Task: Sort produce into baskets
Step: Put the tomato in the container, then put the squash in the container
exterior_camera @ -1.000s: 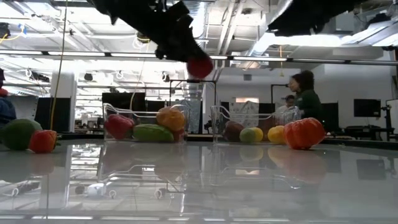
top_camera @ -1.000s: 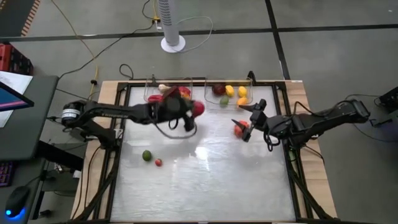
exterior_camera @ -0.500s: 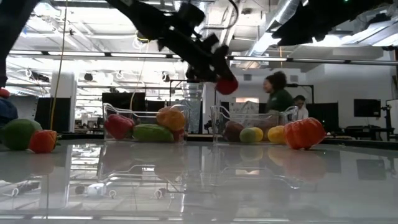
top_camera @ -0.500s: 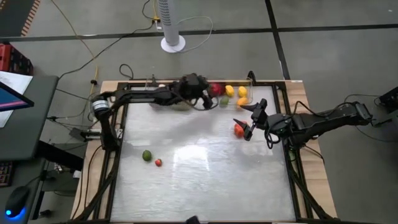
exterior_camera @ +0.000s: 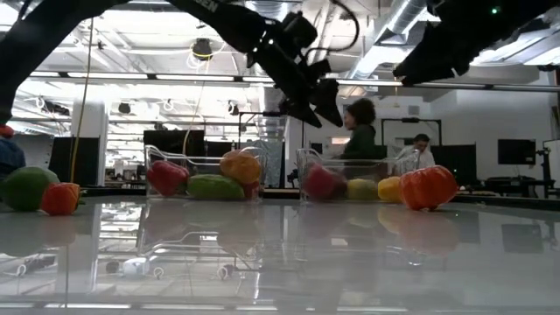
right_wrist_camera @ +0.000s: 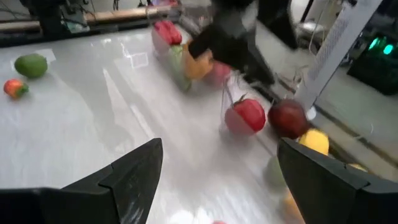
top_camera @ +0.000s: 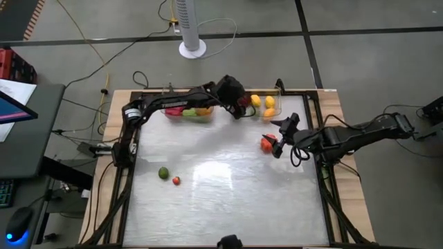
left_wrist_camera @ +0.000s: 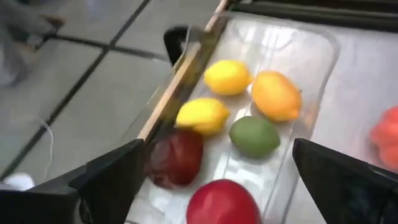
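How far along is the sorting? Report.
Done: both clear plastic bins hold produce; a round red tomato lies in the right one under the open left gripper. In hand: nothing; the open right gripper is beside an orange-red pepper. Left: that pepper, a green lime, a small red tomato.

Two clear bins at far edge w/ produce; lime, small tomato, prob. orange pepper loose.
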You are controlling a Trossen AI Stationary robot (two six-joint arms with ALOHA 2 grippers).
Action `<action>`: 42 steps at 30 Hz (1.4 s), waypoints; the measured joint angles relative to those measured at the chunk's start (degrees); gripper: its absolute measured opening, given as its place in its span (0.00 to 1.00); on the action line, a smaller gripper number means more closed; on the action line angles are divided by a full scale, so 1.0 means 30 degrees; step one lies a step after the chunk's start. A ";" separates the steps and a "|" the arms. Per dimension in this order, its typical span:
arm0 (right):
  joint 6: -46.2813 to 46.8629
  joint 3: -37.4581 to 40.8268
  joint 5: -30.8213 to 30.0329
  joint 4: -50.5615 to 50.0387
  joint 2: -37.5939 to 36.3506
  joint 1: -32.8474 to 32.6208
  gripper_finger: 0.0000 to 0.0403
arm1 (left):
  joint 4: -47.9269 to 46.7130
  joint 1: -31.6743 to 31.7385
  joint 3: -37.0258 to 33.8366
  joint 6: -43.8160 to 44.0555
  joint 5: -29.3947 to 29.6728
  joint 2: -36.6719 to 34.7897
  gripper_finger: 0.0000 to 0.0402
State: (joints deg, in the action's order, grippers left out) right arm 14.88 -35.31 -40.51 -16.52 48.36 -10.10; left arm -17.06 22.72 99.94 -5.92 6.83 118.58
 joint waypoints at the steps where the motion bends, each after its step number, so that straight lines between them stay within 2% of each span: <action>1: 0.0317 0.0001 0.0007 -0.0324 0.0009 -0.0084 0.85 | 0.0034 -0.0131 0.0000 -0.0296 -0.0006 -0.0146 0.98; 6: 0.2034 -0.0006 -0.0647 -0.1911 0.0477 -0.0622 0.85 | -0.0018 -0.1348 -0.0196 -0.2394 -0.0616 -0.1334 0.93; 11: 0.3469 -0.0006 -0.1617 -0.2711 0.1963 -0.0660 0.85 | 0.1193 -0.3247 -0.2353 -0.4286 0.0200 -0.2370 0.90; 17: 0.4078 -0.0006 -0.1588 -0.2789 0.5400 0.0103 0.87 | 0.6416 -0.4049 -0.7640 -0.5108 0.1008 -0.5116 0.89; 23: 0.4659 -0.0006 -0.1466 -0.2618 0.8248 0.1292 0.95 | 1.0363 -0.3938 -1.3069 -0.3430 0.1038 -0.9534 0.89; 27: 0.4878 -0.0006 0.0099 -0.2338 0.8915 0.2281 0.99 | 0.9730 -0.4144 -1.5031 -0.2526 0.1039 -1.2146 0.89; 30: 0.5281 -0.0006 0.1593 -0.2386 0.8990 0.2851 0.99 | 0.8642 -0.4447 -1.5619 -0.1892 0.1018 -1.3819 0.89; 32: 0.5604 -0.0006 0.1742 -0.2479 0.8990 0.2932 0.99 | 0.7848 -0.4685 -1.5928 -0.1589 0.1019 -1.4802 0.89; 38: 0.6597 -0.0006 0.2735 -0.3094 0.8990 0.2924 0.98 | 0.5721 -0.5501 -1.6334 -0.1043 0.1018 -1.6582 0.89; 42: 0.7050 -0.0006 0.3002 -0.3412 0.8990 0.2917 0.98 | 0.5181 -0.5874 -1.6334 -0.0930 0.1021 -1.6954 0.89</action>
State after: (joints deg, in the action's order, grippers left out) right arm 36.03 -35.33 -31.51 -26.75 75.33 -1.34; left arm -1.52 5.09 50.94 -8.71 9.89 67.72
